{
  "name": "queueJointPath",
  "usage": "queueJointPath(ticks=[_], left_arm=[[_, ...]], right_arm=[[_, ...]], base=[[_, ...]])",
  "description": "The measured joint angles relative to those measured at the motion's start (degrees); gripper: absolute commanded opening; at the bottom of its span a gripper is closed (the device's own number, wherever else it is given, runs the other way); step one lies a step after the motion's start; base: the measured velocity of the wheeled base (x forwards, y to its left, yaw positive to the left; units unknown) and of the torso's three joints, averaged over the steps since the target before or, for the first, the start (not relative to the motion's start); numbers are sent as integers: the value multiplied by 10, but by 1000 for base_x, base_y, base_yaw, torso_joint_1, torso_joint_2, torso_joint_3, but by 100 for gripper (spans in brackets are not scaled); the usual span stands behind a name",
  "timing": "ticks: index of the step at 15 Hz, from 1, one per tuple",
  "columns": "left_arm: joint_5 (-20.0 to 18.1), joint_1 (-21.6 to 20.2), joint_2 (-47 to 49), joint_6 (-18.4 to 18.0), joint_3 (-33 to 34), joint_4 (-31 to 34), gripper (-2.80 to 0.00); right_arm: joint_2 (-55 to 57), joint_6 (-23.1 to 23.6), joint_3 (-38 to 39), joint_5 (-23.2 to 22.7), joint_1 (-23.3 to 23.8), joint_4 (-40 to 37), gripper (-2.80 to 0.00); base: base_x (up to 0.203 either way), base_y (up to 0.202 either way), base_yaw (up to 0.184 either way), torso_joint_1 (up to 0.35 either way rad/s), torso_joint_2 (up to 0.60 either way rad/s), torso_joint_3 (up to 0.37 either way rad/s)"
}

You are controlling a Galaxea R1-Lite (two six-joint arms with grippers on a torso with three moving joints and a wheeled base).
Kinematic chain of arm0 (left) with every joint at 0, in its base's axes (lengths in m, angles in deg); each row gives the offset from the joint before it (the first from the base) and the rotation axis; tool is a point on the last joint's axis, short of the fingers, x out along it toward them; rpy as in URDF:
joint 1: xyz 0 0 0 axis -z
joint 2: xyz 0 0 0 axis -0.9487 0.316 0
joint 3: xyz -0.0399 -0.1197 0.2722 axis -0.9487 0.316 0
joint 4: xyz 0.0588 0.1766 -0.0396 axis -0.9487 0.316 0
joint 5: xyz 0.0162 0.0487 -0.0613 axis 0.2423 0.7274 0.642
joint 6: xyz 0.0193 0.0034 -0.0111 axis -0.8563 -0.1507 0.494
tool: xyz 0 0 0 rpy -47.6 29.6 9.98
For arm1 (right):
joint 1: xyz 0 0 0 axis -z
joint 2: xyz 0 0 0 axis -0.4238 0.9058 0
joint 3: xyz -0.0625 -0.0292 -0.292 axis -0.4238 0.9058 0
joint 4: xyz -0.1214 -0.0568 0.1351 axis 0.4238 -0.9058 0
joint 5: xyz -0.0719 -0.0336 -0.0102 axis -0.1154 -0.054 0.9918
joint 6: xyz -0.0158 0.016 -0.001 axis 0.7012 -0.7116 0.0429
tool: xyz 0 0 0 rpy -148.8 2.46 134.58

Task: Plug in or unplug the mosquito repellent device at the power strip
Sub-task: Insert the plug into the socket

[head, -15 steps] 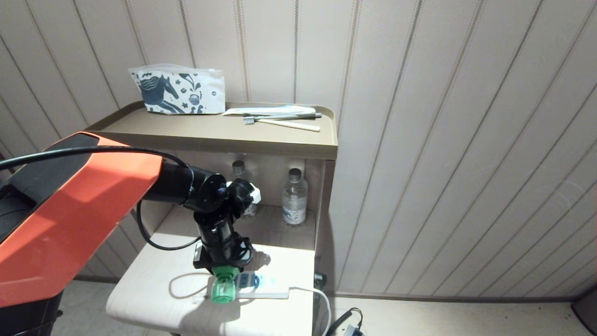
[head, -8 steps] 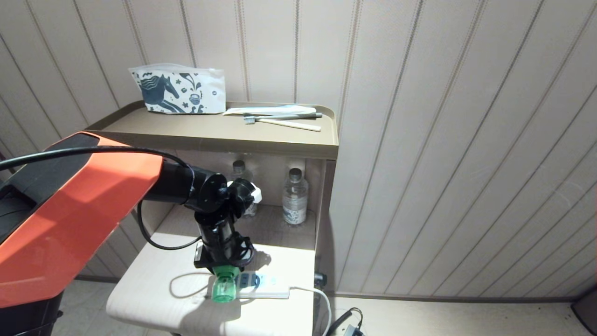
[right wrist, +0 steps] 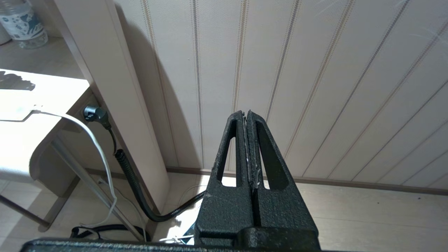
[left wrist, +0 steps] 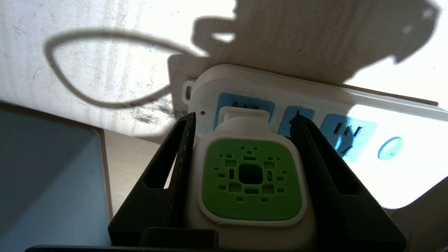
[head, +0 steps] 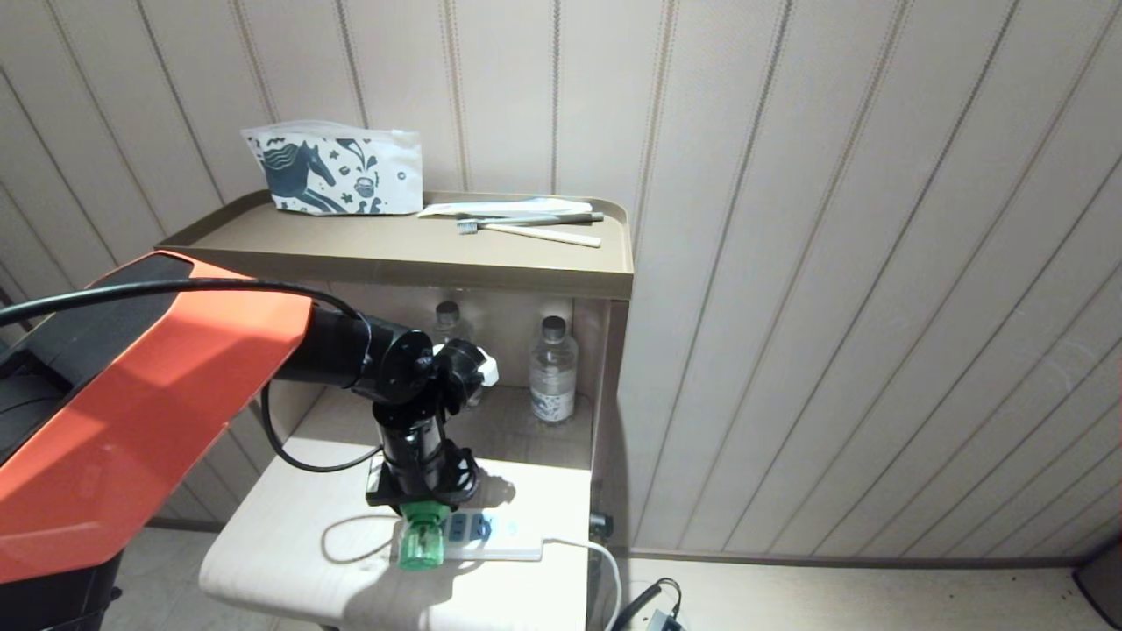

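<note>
Mosquito repellent device (left wrist: 250,182) sits clamped between the two black fingers (left wrist: 168,168) of the left gripper (left wrist: 245,122), one finger pressed to each side of its white-and-green head. Its plug end meets the first light blue socket face of the power strip (left wrist: 350,101), at the end away from the round button (left wrist: 390,153); three socket faces show on the strip. In the head view the left gripper (head: 419,501) points down at the power strip (head: 491,536) on the pale side table (head: 280,543), with the device's green bottle (head: 421,543) jutting toward the table's front edge. Two water bottles (head: 552,372) stand behind the strip, under the shelf. The right gripper (right wrist: 246,115), off beside the table near the wall, has its fingers pressed together on nothing.
</note>
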Motion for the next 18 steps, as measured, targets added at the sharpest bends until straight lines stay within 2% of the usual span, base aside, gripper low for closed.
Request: queueJointPath(ticks=[8,18], left_arm=[[-17,-1,-3,-1,2,-1,-280],[-20,-2,-6,-1,1,-2,-280]], right_arm=[[0,0,0,0,0,0,-280],[0,0,0,0,0,0,-280]], base=[[0,0,0,0,0,0],[0,0,0,0,0,0]])
